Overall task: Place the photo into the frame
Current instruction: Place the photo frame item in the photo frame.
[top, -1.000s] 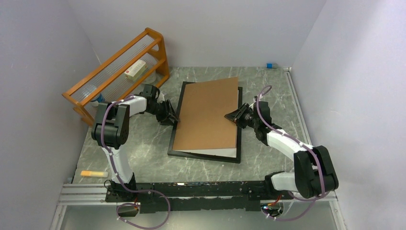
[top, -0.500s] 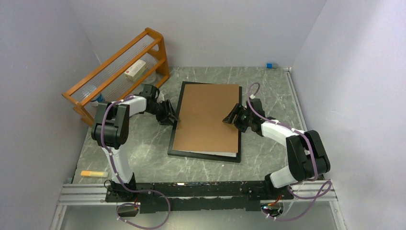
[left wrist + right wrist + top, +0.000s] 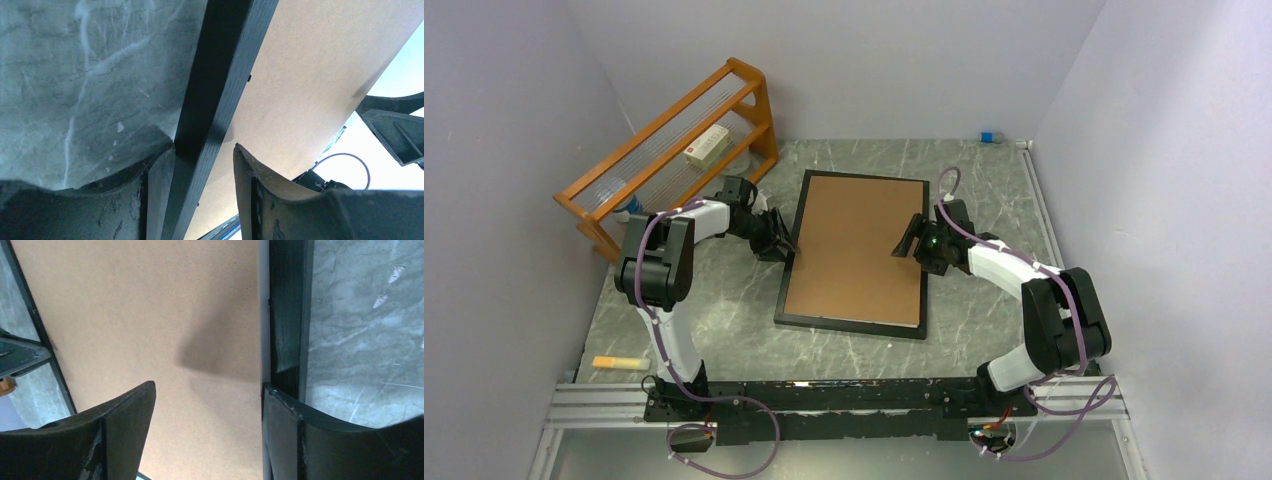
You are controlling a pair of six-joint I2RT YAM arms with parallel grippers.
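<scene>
Overhead, two robot arms reach in from the bottom of the picture toward a black picture frame (image 3: 849,327) lying flat at the centre of a grey marbled counter (image 3: 724,320), a brown backing board (image 3: 854,245) sitting inside its thin border and covering the opening. The photo cannot be seen in any view. At the frame's left edge, the left tool (image 3: 780,243) stands spread astride the black rail: the left wrist camera shows one finger (image 3: 155,175) against the rail's outer side on the counter and the other finger (image 3: 250,175) over the board, with a sliver of brown showing between it and the rail. At the frame's right edge, about level with it, the right tool (image 3: 911,240) is spread wide and pinches nothing; its wrist camera shows one finger (image 3: 125,420) above the bare board and the other (image 3: 285,415) over the right-hand rail, with a thin pale strip running between board and rail. An orange wooden rack (image 3: 768,120) stands at an angle in the upper left of the picture against the wall, a small white box (image 3: 707,147) on its shelf. A small blue object (image 3: 987,136) sits at the far edge of the counter, upper right of centre, and a short yellow-orange object (image 3: 617,362) lies at the lower left, well apart from the frame.
</scene>
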